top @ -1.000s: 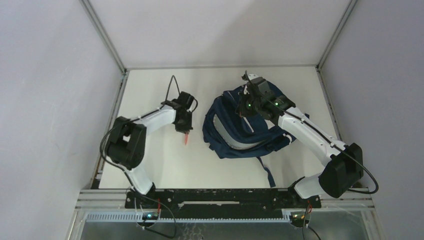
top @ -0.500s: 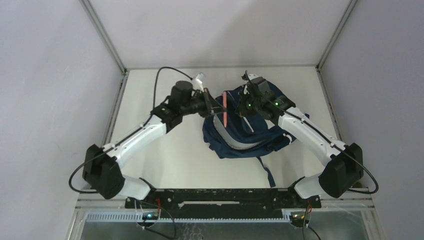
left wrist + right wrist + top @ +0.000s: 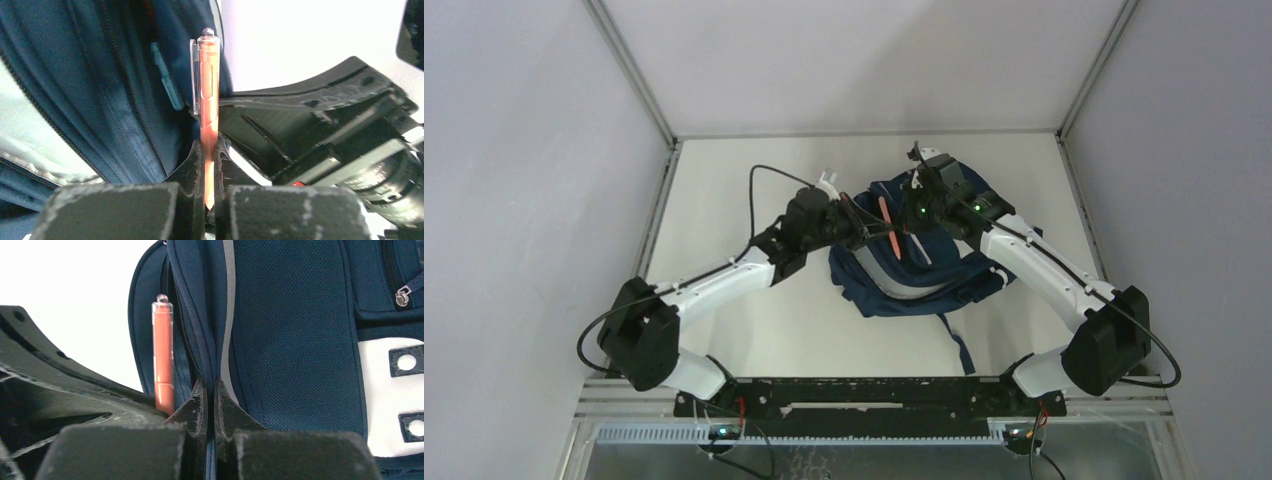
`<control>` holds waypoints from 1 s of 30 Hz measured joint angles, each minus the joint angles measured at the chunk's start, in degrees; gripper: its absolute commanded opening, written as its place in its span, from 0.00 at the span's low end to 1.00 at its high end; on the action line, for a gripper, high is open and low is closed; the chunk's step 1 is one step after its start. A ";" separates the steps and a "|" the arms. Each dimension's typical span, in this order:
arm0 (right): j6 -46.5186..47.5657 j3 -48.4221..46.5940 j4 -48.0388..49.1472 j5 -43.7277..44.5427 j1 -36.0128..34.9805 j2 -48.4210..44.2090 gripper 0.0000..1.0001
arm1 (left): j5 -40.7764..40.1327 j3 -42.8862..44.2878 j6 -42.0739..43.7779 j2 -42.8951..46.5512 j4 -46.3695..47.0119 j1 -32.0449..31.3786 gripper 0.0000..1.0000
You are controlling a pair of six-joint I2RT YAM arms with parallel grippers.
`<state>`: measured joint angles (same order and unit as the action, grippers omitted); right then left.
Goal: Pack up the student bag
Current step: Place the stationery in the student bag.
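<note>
The navy student bag (image 3: 924, 275) lies on the right half of the table. My right gripper (image 3: 913, 207) is shut on the fabric edge of the bag's opening (image 3: 210, 390) and holds it up. My left gripper (image 3: 871, 232) is shut on an orange pen (image 3: 887, 222) at that opening. In the left wrist view the pen (image 3: 209, 85) stands upright between the closed jaws (image 3: 209, 150), its clear clip end up, beside the blue inner lining (image 3: 100, 90). The right wrist view shows the pen (image 3: 163, 355) just left of the bag's mesh panel (image 3: 295, 340).
The white table (image 3: 744, 330) is bounded by grey walls and metal frame posts. One dark strap (image 3: 959, 350) trails from the bag toward the near edge. The two wrists are close together above the bag's far left corner.
My left arm swung from the table left of the bag up and right to the bag's opening, carrying the pen. The right arm has stayed still, holding the bag's edge.
</note>
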<state>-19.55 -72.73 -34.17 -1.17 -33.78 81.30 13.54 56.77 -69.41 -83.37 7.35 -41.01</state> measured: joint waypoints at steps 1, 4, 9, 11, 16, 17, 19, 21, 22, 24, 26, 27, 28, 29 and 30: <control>0.00 0.00 0.00 0.00 0.00 0.00 0.00 | -1.14 -0.92 -1.07 0.07 0.55 -0.39 0.00; 0.00 0.02 0.00 0.00 0.00 0.00 0.00 | -2.93 -1.81 -3.19 0.00 1.31 -1.18 0.00; 0.00 0.04 0.00 0.00 0.00 0.00 0.00 | -3.54 -1.81 -4.92 -1.09 4.26 -1.36 0.00; 0.00 0.04 -0.02 0.07 0.00 0.00 0.00 | -4.02 -1.81 -5.22 -1.95 4.68 -1.36 0.03; 0.00 0.68 0.11 0.24 0.00 -0.52 0.00 | -5.57 -1.81 -5.16 -2.45 4.09 -1.36 0.01; 0.00 0.81 0.13 0.26 0.00 -0.63 0.00 | -6.03 -1.81 -5.14 -2.45 4.00 -1.36 0.02; 0.00 0.83 0.15 0.24 0.00 -0.72 0.00 | -6.75 -1.81 -5.11 -2.45 3.74 -1.36 0.10; 0.00 0.83 0.20 0.24 0.00 -0.74 0.00 | -7.17 -1.81 -4.96 -2.45 3.39 -1.36 0.22; 0.00 0.83 0.31 0.22 0.00 -0.74 0.00 | -7.30 -1.81 -4.85 -2.45 3.13 -1.36 0.27; 0.00 0.85 0.39 0.22 0.00 -0.74 0.00 | -7.41 -1.81 -4.55 -2.47 2.38 -1.36 0.36; 0.00 0.85 0.46 0.22 0.00 -0.74 0.00 | -7.43 -1.81 -4.07 -2.47 1.77 -1.36 0.41; 0.00 0.85 0.44 0.22 0.00 -0.74 0.00 | -7.45 -1.81 -4.07 -2.47 1.46 -1.36 0.42; 0.00 0.85 0.46 0.22 0.00 -0.74 0.00 | -7.45 -1.81 -3.96 -2.47 1.20 -1.36 0.43; 0.00 0.85 0.44 0.22 0.00 -0.74 0.00 | -7.45 -1.81 -3.80 -2.47 1.03 -1.36 0.44; 0.00 0.85 0.44 0.22 0.00 -0.74 0.00 | -7.43 -1.81 -3.63 -2.47 0.90 -1.36 0.43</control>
<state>-19.55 -71.88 -33.74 -0.95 -33.78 80.55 6.11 54.96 -73.03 -85.84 8.25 -42.37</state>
